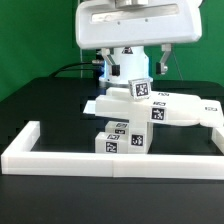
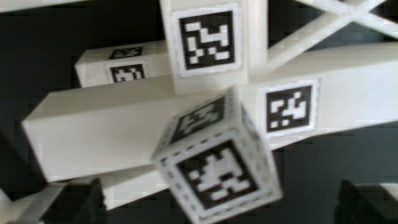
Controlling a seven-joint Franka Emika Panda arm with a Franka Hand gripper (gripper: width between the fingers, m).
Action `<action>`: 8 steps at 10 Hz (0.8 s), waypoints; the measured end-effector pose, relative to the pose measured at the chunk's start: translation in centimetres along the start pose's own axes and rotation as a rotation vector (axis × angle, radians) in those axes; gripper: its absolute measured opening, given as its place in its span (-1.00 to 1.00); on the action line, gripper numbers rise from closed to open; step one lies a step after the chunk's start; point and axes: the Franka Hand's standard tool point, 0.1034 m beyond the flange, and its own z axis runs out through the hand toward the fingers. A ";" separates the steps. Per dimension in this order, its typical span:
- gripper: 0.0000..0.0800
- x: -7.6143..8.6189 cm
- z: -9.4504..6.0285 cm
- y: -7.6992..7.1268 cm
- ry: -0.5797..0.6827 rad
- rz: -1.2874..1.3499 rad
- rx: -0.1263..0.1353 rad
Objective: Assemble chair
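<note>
Chair parts (image 1: 165,110) lay heaped mid-table, inside the border rail (image 1: 110,157) and close behind its near side. Labels: only black-and-white square tags (image 1: 141,89), no readable writing. Parts were matte white, blocky slabs and bars with square edges. One tagged block (image 2: 214,150) stood tilted atop the heap. Gripper (image 1: 133,74) hung directly over that block, jaws spread wide, clamping nothing that showed. Open black table (image 1: 40,100) showed on the exterior view's left; the rail closed the near edge.
</note>
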 end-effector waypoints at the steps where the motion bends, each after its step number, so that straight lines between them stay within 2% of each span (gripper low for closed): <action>1: 0.62 0.1 0.5 0.0 0.007 -0.010 -0.009; 5: 0.62 -0.4 1.6 0.2 -0.006 -0.012 -0.027; 6: 0.33 -0.4 1.7 0.3 -0.007 -0.012 -0.029; 7: -0.05 -0.4 1.7 0.3 -0.007 -0.012 -0.029; 8: -0.28 -0.4 1.7 0.3 -0.007 -0.011 -0.029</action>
